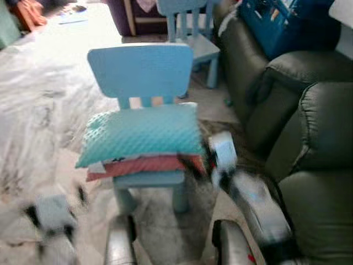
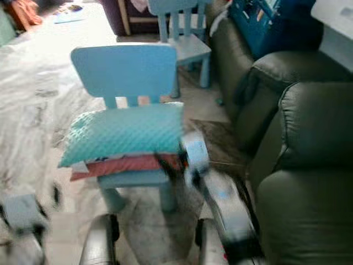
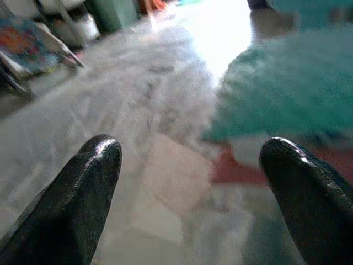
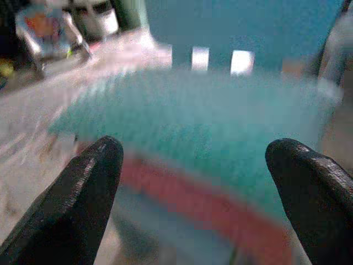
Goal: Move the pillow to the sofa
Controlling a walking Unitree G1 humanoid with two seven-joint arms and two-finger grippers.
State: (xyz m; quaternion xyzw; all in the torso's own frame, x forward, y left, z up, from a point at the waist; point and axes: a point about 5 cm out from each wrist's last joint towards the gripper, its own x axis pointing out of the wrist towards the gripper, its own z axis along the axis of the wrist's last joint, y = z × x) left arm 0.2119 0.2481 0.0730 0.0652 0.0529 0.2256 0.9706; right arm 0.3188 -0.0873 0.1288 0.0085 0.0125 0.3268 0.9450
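A teal dimpled pillow lies on top of a red cushion on the seat of a small light-blue chair. My right gripper is open at the pillow's right edge, with pillow and cushion between its spread fingers but not touched. Low on the left, my left gripper is open, short of the pillow's left corner. The dark green sofa stands to the right of the chair. Both arms look blurred in the eye views.
A second light-blue chair stands behind the first. A blue crate rests on the far sofa seat. A pale marbled floor spreads to the left, with clutter at the far edge.
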